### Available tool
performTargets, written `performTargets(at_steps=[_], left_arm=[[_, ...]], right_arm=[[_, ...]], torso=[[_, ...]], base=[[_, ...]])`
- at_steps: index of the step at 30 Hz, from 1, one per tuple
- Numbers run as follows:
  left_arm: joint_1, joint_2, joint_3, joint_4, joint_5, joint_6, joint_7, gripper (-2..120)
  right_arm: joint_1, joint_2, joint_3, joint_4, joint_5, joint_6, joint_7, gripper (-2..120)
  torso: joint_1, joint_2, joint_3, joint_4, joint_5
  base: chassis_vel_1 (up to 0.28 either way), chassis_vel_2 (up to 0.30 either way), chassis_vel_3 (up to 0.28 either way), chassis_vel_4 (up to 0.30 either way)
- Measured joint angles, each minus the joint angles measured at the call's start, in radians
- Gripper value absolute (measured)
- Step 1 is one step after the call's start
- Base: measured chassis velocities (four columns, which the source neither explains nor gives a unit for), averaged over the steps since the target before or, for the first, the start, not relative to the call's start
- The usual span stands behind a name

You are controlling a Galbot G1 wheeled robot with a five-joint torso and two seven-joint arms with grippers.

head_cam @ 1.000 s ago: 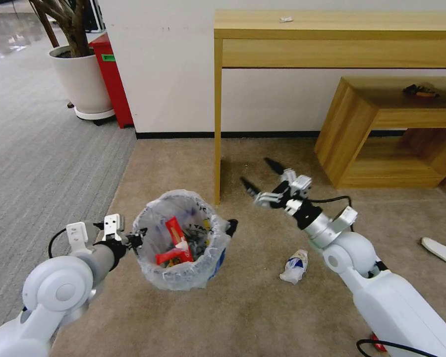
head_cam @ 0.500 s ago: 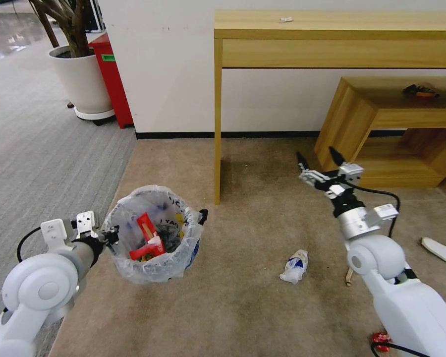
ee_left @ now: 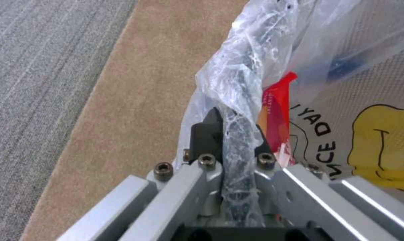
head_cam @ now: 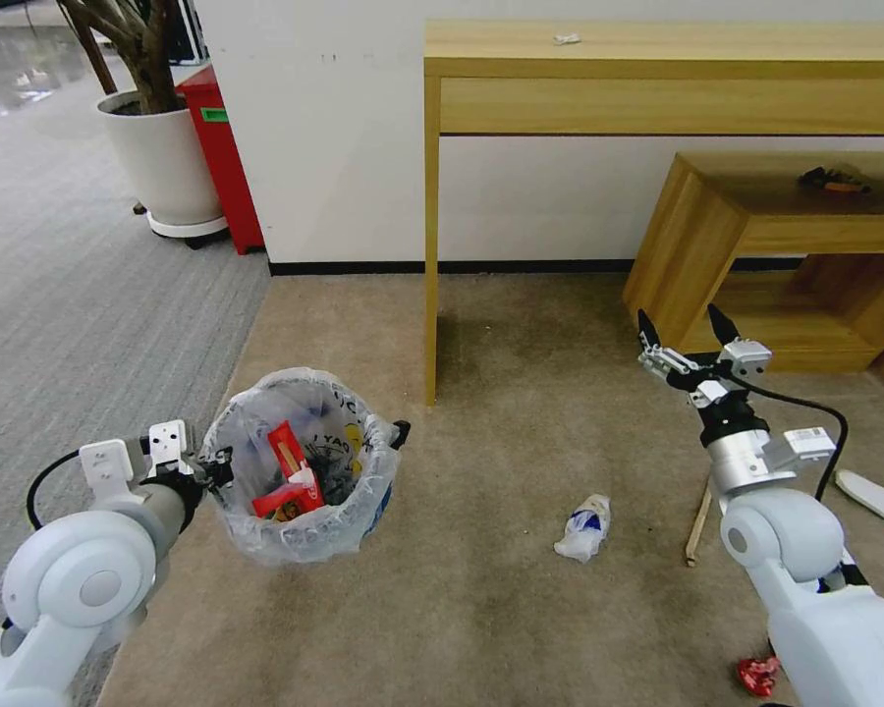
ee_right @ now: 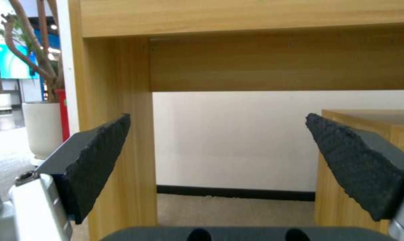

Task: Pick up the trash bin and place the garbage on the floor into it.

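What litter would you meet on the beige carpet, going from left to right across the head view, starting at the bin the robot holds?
trash bin → crumpled small bottle → stick → red wrapper → white slipper

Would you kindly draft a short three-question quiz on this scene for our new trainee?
1. True or false: the left gripper is clamped on the rim of the trash bin.
2. The right gripper is: A) open and empty; B) holding a slipper; C) shut on a can.
3. Which litter lies on the floor between the bin and the stick?

Key: 1 true. 2 A. 3 the crumpled small bottle.
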Motion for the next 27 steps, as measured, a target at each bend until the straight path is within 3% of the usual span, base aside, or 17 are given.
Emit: performTargets(at_steps=[27], left_arm=[[0.001, 0.01, -0.001, 0.001, -0.006, -0.006, 0.027, 0]], right_arm=[[-0.035, 0.001, -0.005, 0.005, -0.017, 0.024, -0.048, 100]], torso=[[0.0, 0.0, 0.0, -0.0001, 0.0]], base=[[-0.021, -0.018, -0.017, -0.019]])
